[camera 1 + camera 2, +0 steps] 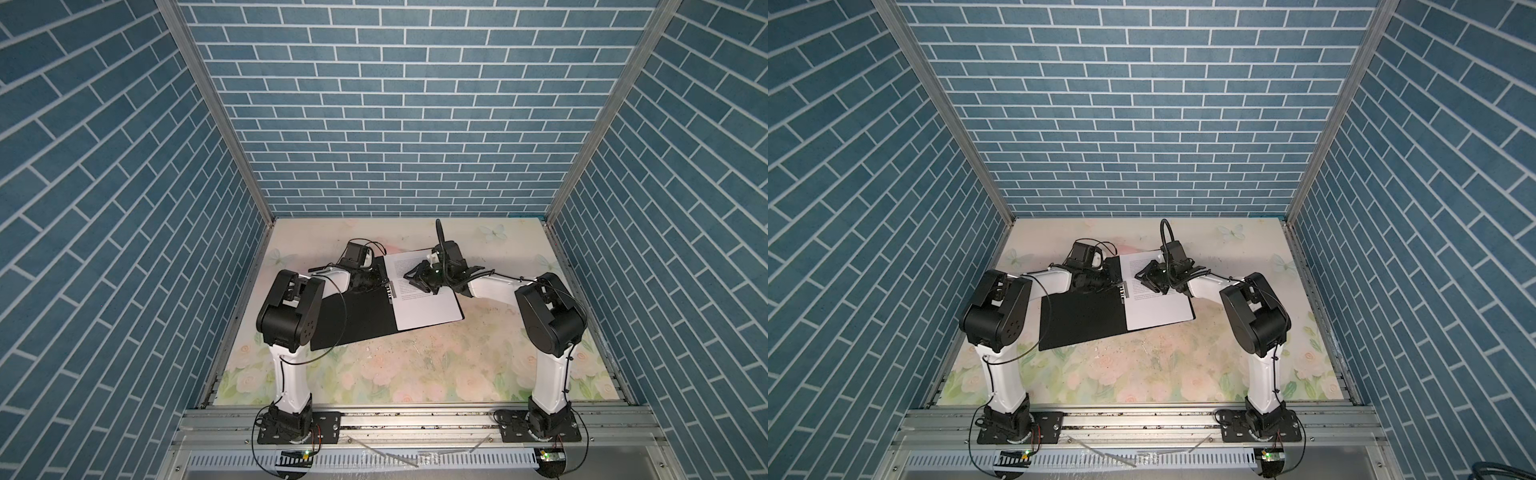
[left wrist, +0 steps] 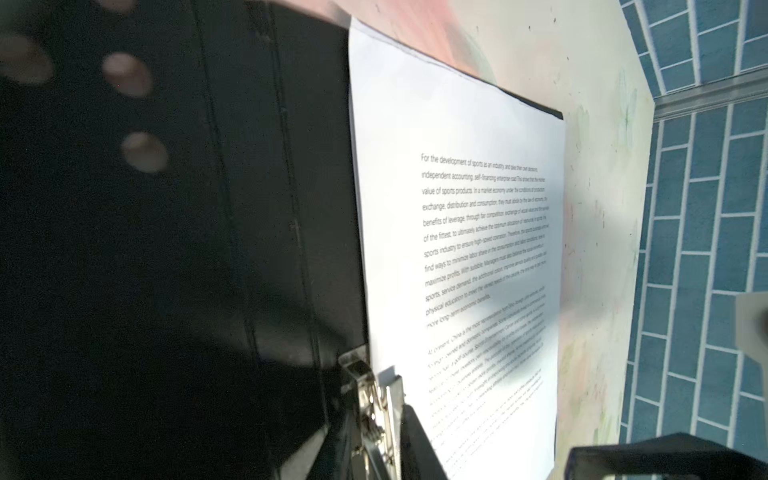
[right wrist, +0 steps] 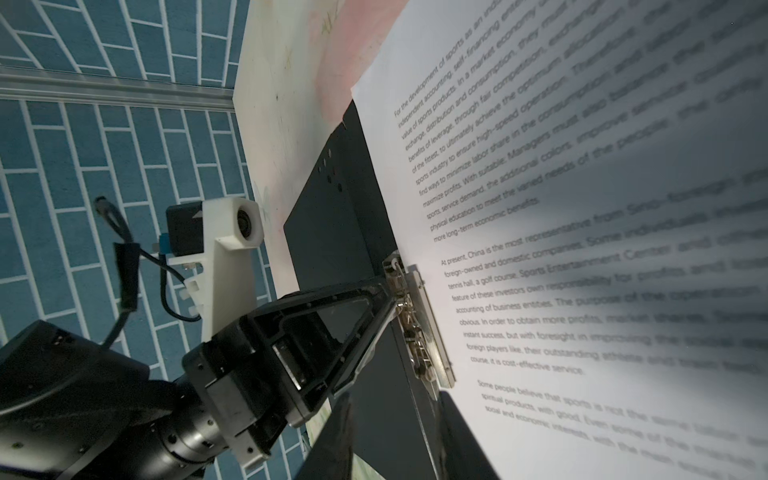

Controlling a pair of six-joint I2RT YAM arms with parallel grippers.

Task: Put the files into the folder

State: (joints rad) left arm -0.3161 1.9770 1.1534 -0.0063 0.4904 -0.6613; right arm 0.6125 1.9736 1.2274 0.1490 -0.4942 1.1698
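The folder [image 1: 353,316] [image 1: 1084,320] lies open and flat on the table, its black inside facing up. The files [image 1: 428,307] [image 1: 1158,309] lie on its right half, with a white sheet of printed text [image 2: 457,124] [image 3: 582,208] on top. A metal clip [image 2: 374,390] [image 3: 415,324] sits at the spine, over the sheet's edge. My left gripper [image 1: 384,286] [image 2: 374,419] is at this clip, its fingers closed against both sides of it. My right gripper [image 1: 419,280] [image 3: 399,415] hovers low over the sheet near the spine, jaws apart and holding nothing.
The floral table [image 1: 415,365] is walled in by blue brick panels at the back and on both sides. An aluminium rail [image 1: 415,419] with both arm bases runs along the front. The two grippers stand close together over the spine.
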